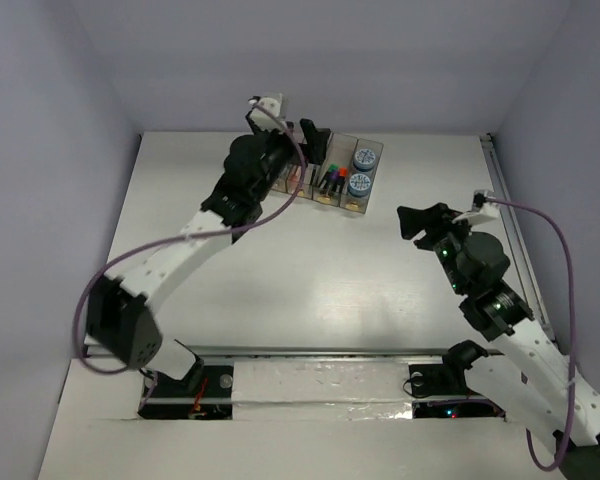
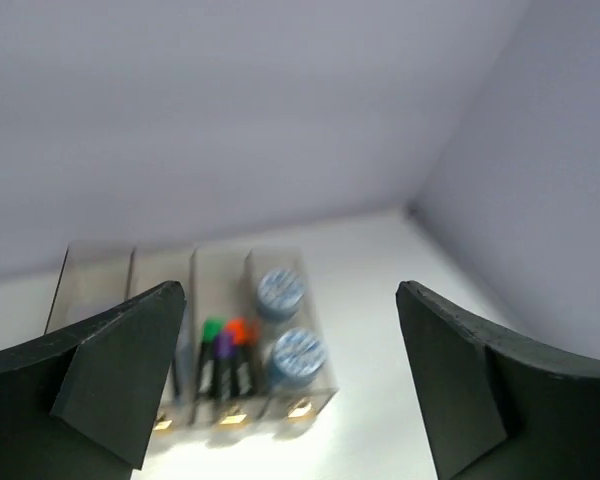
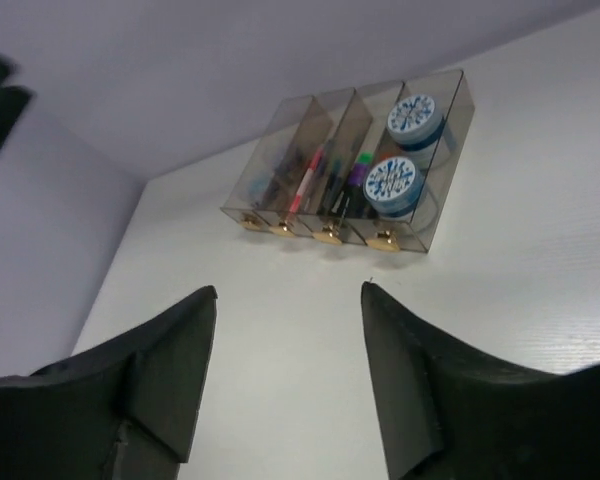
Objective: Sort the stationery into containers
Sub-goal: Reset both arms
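Note:
The containers (image 1: 375, 150), four joined smoky-brown bins, stand at the table's far middle. Two blue-grey tape rolls (image 1: 361, 171) fill the rightmost bin. Green, orange and purple highlighters (image 1: 332, 177) lie in the bin to its left. My left gripper (image 1: 311, 135) hangs open above the bins' far left part, holding nothing. In the left wrist view the left gripper (image 2: 290, 292) frames the rolls (image 2: 298, 352) and highlighters (image 2: 225, 340). My right gripper (image 1: 418, 222) is open and empty, right of the bins. In the right wrist view the right gripper (image 3: 288, 290) faces the containers (image 3: 455, 130), a pink pen (image 3: 308, 176) and the rolls (image 3: 394, 180).
Grey walls close the table at the back and both sides. A metal rail (image 1: 505, 215) runs along the right edge. The left arm (image 1: 170, 260) stretches diagonally across the left half of the table.

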`<act>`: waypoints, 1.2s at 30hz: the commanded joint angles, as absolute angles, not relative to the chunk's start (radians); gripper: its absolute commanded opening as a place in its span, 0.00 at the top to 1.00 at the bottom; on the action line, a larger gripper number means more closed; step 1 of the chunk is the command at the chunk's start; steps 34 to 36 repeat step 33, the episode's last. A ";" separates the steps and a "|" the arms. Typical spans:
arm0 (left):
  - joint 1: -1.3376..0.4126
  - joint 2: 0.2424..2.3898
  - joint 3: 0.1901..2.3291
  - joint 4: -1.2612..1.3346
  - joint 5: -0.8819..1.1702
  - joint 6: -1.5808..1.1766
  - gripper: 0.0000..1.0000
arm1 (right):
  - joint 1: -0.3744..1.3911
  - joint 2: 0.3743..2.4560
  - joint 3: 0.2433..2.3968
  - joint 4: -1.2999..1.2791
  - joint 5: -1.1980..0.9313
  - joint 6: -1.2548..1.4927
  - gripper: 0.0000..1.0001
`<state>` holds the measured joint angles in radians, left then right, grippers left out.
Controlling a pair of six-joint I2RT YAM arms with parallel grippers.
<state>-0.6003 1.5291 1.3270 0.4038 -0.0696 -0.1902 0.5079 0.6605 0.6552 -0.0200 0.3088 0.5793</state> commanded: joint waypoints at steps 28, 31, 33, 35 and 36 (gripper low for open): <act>-0.612 0.499 0.821 0.008 -0.357 -0.400 0.01 | 0.505 0.383 0.689 -0.235 0.532 0.555 0.00; -0.612 0.499 0.808 0.020 -0.347 -0.388 0.01 | 0.505 0.420 0.692 -0.235 0.517 0.560 0.00; -0.612 0.509 0.821 0.012 -0.331 -0.382 0.01 | 0.505 0.436 0.704 -0.233 0.511 0.557 0.00; -0.612 0.509 0.821 0.012 -0.331 -0.382 0.01 | 0.505 0.436 0.704 -0.233 0.511 0.557 0.00; -0.612 0.509 0.821 0.012 -0.331 -0.382 0.01 | 0.505 0.436 0.704 -0.233 0.511 0.557 0.00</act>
